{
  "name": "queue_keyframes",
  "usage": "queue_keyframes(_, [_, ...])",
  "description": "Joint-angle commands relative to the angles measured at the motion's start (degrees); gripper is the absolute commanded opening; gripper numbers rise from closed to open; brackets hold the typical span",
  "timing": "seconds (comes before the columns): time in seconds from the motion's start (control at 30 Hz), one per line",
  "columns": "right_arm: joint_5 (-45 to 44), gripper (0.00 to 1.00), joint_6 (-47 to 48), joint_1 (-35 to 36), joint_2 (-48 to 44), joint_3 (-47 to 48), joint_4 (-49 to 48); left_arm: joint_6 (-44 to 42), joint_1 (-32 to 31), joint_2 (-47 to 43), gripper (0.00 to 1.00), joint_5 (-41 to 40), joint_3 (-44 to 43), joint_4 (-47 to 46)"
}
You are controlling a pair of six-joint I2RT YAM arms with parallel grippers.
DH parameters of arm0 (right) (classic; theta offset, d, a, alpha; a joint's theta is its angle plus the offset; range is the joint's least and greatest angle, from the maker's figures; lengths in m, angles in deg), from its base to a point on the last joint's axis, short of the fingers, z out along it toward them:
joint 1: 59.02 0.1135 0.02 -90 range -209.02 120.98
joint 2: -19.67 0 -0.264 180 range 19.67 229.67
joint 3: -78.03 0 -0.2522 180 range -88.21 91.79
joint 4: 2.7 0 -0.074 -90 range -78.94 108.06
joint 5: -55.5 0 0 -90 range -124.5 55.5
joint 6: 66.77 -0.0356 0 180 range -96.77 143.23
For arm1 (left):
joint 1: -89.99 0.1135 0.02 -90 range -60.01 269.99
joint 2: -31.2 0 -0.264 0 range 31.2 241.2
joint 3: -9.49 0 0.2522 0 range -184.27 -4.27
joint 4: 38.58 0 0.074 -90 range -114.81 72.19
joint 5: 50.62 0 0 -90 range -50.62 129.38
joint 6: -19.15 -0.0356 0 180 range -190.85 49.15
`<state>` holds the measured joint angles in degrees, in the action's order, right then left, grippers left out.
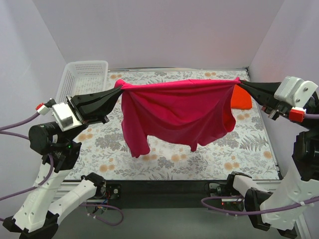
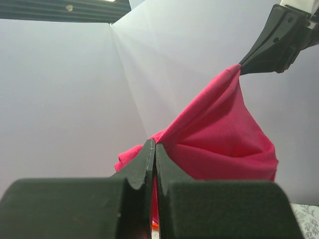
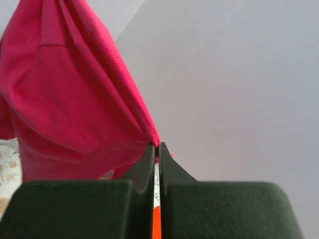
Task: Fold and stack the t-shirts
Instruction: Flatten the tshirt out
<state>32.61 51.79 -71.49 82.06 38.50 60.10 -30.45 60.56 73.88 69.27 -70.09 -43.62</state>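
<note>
L gripper (image 1: pixel 118 89): fingers pressed together, pinching one top corner of the pink shirt (image 1: pixel 179 112). In the L wrist view the L gripper (image 2: pixel 152 149) tips meet w/ no gap, and cloth bunches just behind them. R gripper (image 1: pixel 240 82): same, tips clamped tight on the opposite top corner. In the R wrist view the R gripper (image 3: pixel 156 148) tips touch, w/ a fold of pink shirt (image 3: pixel 65 99) coming out right at the pinch.

Both grippers are raised above the table (image 1: pixel 209 159), well apart and pointing toward each other.

The pink shirt is strung btwn them. Its top edge is pulled nearly straight, w/ a slight sag mid-span. The rest hangs free below, wrinkled; one sleeve dangles low on the left side and another flap hangs centre-right. Can't tell whether the lowest cloth touches the table. In the L wrist view the pink shirt (image 2: pixel 219 139) rises to the R gripper (image 2: pixel 242 69) at upper right.

The orange shirt (image 1: pixel 242 99) lies on the table at far right, a compact wedge just below the R gripper, partly hidden by the pink shirt. In the R wrist view a sliver of the orange shirt (image 3: pixel 156 226) shows low btwn the fingers.

A white lattice basket (image 1: pixel 84 74) sits at the table's far-left corner, beyond the L gripper. The table top has a floral print.
</note>
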Motion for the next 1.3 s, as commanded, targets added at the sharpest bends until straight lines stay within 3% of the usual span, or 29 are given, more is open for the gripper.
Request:
queue_keyframes(0.0, [-5.92, 0.01, -2.01, -1.33, 0.71, -0.76, -2.19, -0.14, 0.43, -0.23, 0.00, -3.78, -0.37, -2.72])
queue_keyframes(0.13, [-9.89, 0.01, -1.49, -1.33, 1.15, -6.73, -3.77, -2.78, 0.43, 2.40, 0.00, -7.73, 3.41, -2.64])
queue_keyframes(0.33, [-8.40, 0.01, 0.88, -1.24, 0.54, -27.01, -7.10, -3.84, 0.43, 12.24, 0.00, -10.02, 12.46, -6.75])
queue_keyframes(0.47, [-9.10, 0.01, 0.02, -0.98, 0.28, -46.87, -16.75, -4.45, 0.43, 23.83, 0.00, -9.94, 17.39, -10.71])
queue_keyframes(0.5, [-10.84, 0.01, -0.51, -0.72, 0.62, -56.05, -24.35, -4.98, 0.43, 26.38, 0.00, -9.59, 18.79, -11.85])
queue_keyframes(0.6, [-16.98, 0.01, -1.40, 1.04, 5.01, -67.17, -35.37, -5.16, 0.43, 39.11, 0.00, -11.25, 19.42, -16.95])
queue_keyframes(0.73, [-23.33, 0.01, -1.84, 3.06, 13.88, -70.55, -40.24, -4.37, 0.43, 55.10, 0.00, -13.98, 15.13, -17.50])
queue_keyframes(0.93, [-28.17, 0.01, -2.45, 3.42, 20.40, -70.29, -40.16, -2.44, 0.34, 63.58, 0.00, -17.31, 9.75, -13.37])
queue_keyframes(1.0, [-28.79, 0.01, -2.28, 3.42, 20.05, -70.90, -40.16, -2.00, 0.34, 63.50, 0.12, -19.24, 9.22, -12.57])
queue_keyframes(1.03, [-28.88, 0.01, -2.19, 3.33, 19.96, -71.08, -40.25, -1.73, 0.43, 63.15, 0.31, -20.47, 8.96, -11.18])
queue_keyframes(1.07, [-28.79, 0.01, -2.19, 3.33, 20.14, -71.17, -40.16, -1.64, 0.34, 62.45, 0.41, -21.62, 8.09, -9.86])
queue_keyframes(1.13, [-28.44, 0.01, -2.28, 3.33, 20.40, -71.26, -40.16, -1.90, 0.34, 59.38, 0.52, -24.86, 6.94, -3.56])
queue_keyframes(1.27, [-27.74, 0.01, -2.36, 3.42, 21.19, -71.26, -40.07, -3.57, 0.34, 52.87, 0.64, -28.39, 4.74, 11.83])
